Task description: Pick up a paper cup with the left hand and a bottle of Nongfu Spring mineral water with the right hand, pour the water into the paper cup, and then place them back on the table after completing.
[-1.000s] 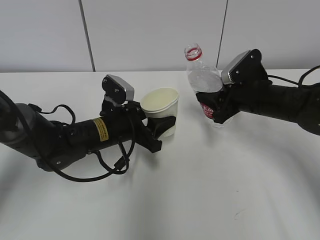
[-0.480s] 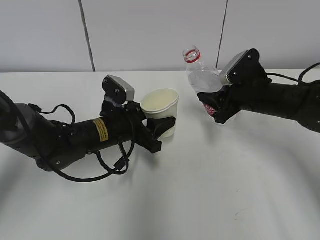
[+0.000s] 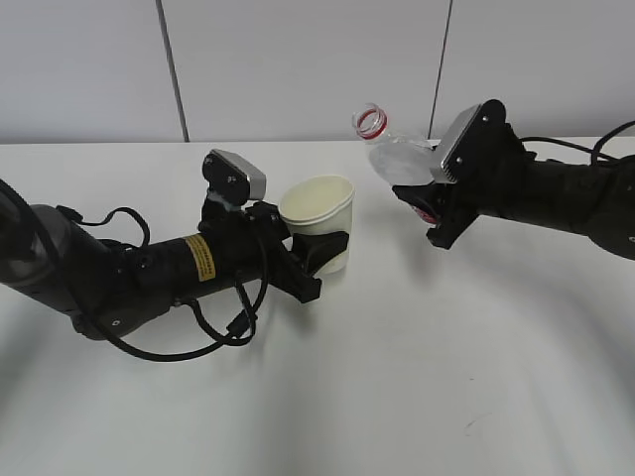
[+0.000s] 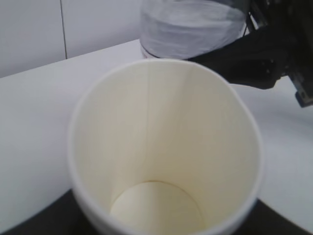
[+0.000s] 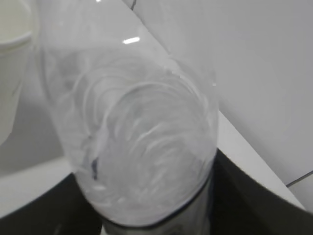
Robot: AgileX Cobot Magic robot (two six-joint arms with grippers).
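Observation:
The left hand, with the yellow sticker, has its gripper (image 3: 319, 254) shut on the cream paper cup (image 3: 318, 221). The cup is upright, just above the table (image 3: 397, 377). In the left wrist view the cup (image 4: 164, 147) is open-topped and looks dry inside. The right hand's gripper (image 3: 429, 206) is shut on the clear water bottle (image 3: 397, 157), uncapped with a red neck ring. The bottle tilts left, its mouth up and to the right of the cup's rim. In the right wrist view the bottle (image 5: 132, 132) fills the frame. No water shows leaving it.
A grey panelled wall (image 3: 298, 69) stands behind the table's back edge. Black cables (image 3: 213, 332) loop under the left arm.
The right gripper has tipped the bottle leftward, bringing its mouth toward the cup. The left arm and cup have stayed still.

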